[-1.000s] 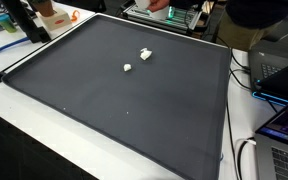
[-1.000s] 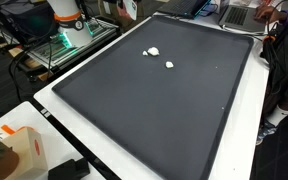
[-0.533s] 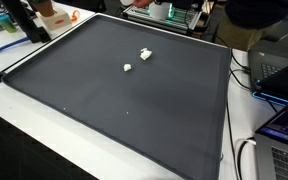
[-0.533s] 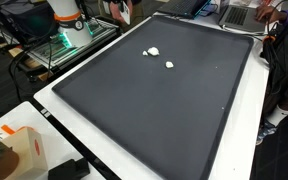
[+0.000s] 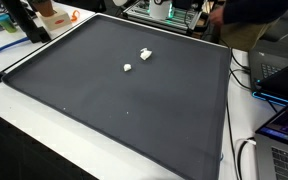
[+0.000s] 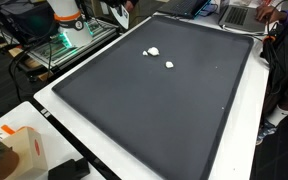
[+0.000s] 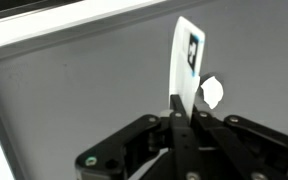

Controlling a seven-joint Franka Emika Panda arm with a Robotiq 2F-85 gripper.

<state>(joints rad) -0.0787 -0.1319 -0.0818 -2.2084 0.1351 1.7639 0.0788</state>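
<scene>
A dark grey mat (image 5: 124,115) covers most of a white worktop (image 5: 9,105) and lies flat, with the worktop's pale edge showing along some of its sides in both exterior views. Three small white lumps (image 6: 152,51) (image 6: 169,65) sit close together on the mat's far half, apart from each other. Around the worktop the room is crowded: open laptops (image 5: 284,130) and cables on one side, and an orange-and-white box (image 6: 29,150) at a near corner. The robot's base (image 6: 69,22) stands behind the far edge. In the wrist view the pincer (image 7: 181,112) is closed tight on a thin white card (image 7: 187,55) with a dark mark. The card stands on edge between the fingertips, over the mat near its pale border. One white lump (image 7: 212,92) shows just past the card's edge. Compared with a second ago, the mat and all three lumps lie exactly as they did. The pincer has drawn shut in that time.
</scene>
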